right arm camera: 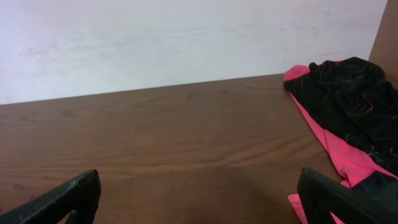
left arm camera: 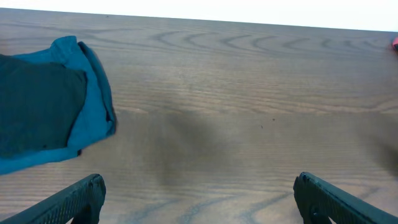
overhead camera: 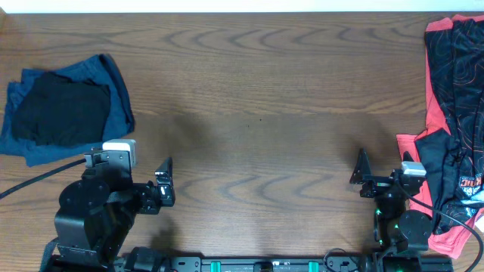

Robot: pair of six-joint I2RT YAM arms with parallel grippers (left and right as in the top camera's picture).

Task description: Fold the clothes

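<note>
A folded stack of clothes, a black piece (overhead camera: 62, 112) on a blue piece (overhead camera: 113, 79), lies at the table's left edge; it also shows in the left wrist view (left arm camera: 43, 112). An unfolded pile of red and black clothes (overhead camera: 452, 113) lies along the right edge and shows in the right wrist view (right arm camera: 348, 112). My left gripper (overhead camera: 165, 183) is open and empty near the front, right of the folded stack; its fingers show in the left wrist view (left arm camera: 199, 199). My right gripper (overhead camera: 361, 172) is open and empty, just left of the red pile; its fingers show in the right wrist view (right arm camera: 199, 199).
The brown wooden table (overhead camera: 257, 98) spans the view. A white wall (right arm camera: 186, 37) rises behind its far edge. The arm bases and cables sit along the front edge.
</note>
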